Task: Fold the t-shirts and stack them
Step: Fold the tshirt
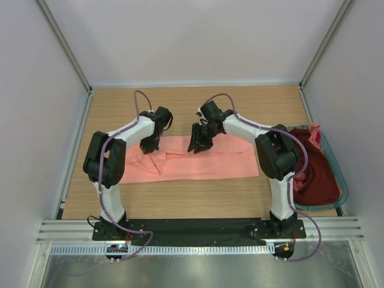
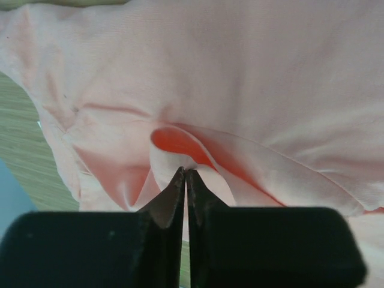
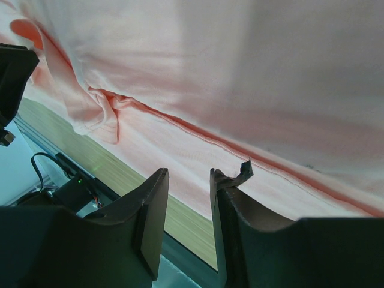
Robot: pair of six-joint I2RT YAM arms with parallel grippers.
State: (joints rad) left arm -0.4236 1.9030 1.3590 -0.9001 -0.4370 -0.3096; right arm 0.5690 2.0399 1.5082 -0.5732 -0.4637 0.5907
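Salmon-pink t-shirt [image 1: 204, 165] spread in a long flat band across the table [image 1: 198, 108], creased at its left end; dark maroon t-shirt [image 1: 315, 174] crumpled in the basket [image 1: 335, 162] at right

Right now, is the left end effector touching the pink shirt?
Touching. The left wrist view shows the left end effector shut on a fold of the salmon-pink t-shirt.

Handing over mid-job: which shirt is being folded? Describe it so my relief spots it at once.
On the wooden table, look at the middle: the pink t-shirt lies spread in a strip across it, the left gripper pinching a fold near its left end. Unlike the maroon t-shirt, heaped in the basket at the right edge, it lies flat.
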